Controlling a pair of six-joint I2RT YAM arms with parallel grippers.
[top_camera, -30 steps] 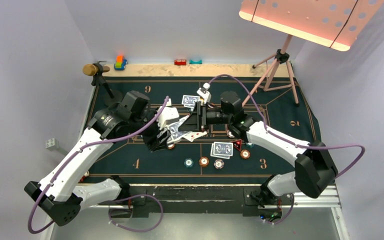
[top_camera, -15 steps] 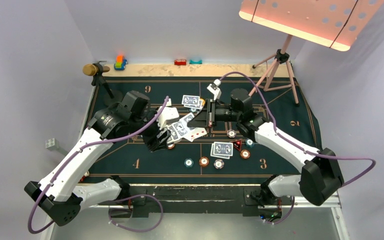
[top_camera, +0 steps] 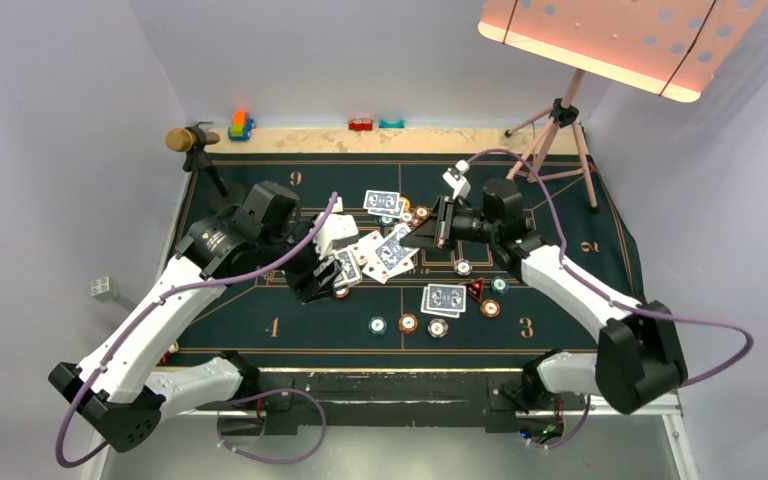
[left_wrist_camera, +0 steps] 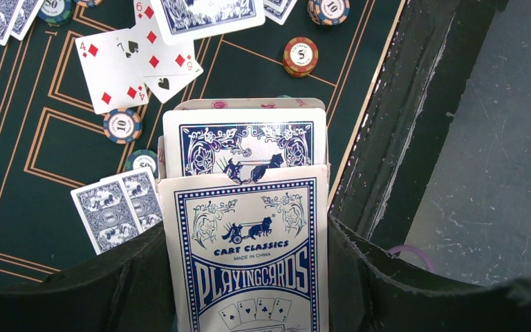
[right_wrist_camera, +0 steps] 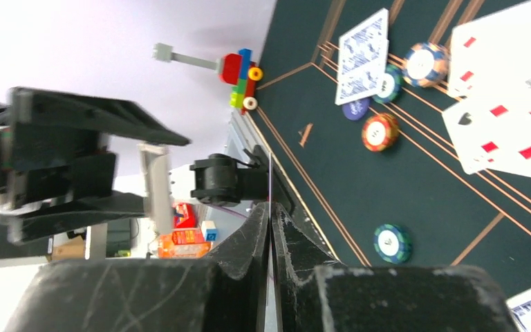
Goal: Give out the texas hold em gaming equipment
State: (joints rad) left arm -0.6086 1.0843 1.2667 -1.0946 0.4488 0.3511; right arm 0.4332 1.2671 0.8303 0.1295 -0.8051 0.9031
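Right arm has drawn back from middle of table toward its own side. Right gripper (top_camera: 428,232) has closed from half-open; fingers now pressed together.
Thin edge between its fingers in wrist view is probably one card (top_camera: 394,250), blue back up, lifted over face-up cards (left_wrist_camera: 121,66).
Left gripper (top_camera: 312,272) unchanged, clamped on card box (left_wrist_camera: 249,263) with deck poking out of top.
Chips (top_camera: 407,323) and face-down pair (top_camera: 444,298) lie on felt (top_camera: 260,320).
Meaning: one more card pulled from deck, ready to lay by the face-up cards.

Bright, even light from the overhead panel (top_camera: 620,45); close foregrounds blurred.
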